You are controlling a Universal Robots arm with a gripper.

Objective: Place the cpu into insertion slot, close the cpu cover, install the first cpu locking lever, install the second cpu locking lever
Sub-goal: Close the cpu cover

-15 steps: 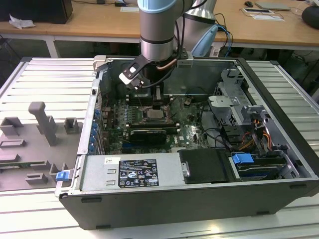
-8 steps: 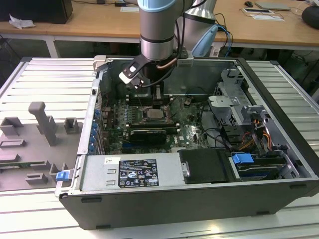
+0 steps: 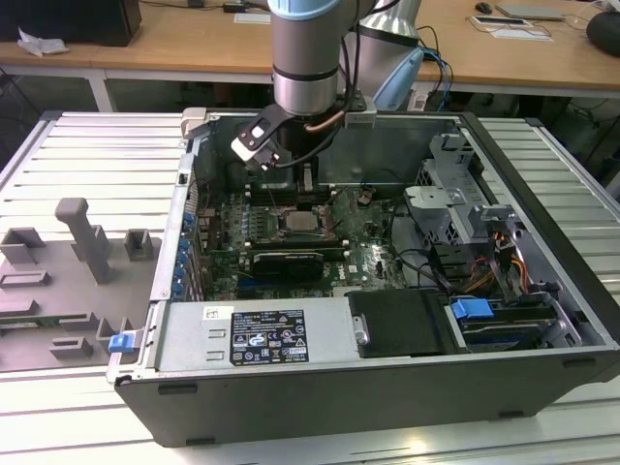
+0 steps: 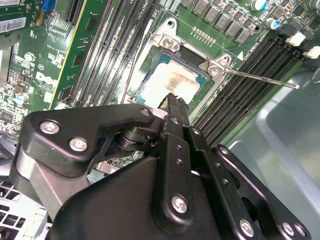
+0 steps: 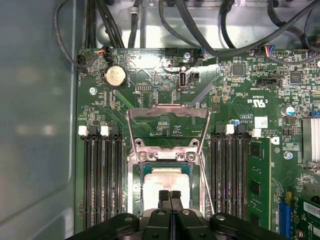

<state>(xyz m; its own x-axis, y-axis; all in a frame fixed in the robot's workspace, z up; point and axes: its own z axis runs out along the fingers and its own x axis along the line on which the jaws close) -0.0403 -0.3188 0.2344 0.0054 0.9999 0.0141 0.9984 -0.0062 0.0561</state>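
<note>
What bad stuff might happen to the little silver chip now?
The shut gripper is right at the cpu, which lies in the insertion slot. A push that is too hard or off-centre might tilt or scratch it.
The cpu cover looks open, and a thin lever sticks out beside the slot. The arm might snag either.

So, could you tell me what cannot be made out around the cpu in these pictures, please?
The cpu's near edge: in both wrist views, hidden behind the shut jaws.
Whether the jaws touch the cpu: in both wrist views, their tips overlap it.
One locking lever's end: first wrist view, behind the jaws' linkage.
The insertion slot's levers: exterior view, too small.
</note>
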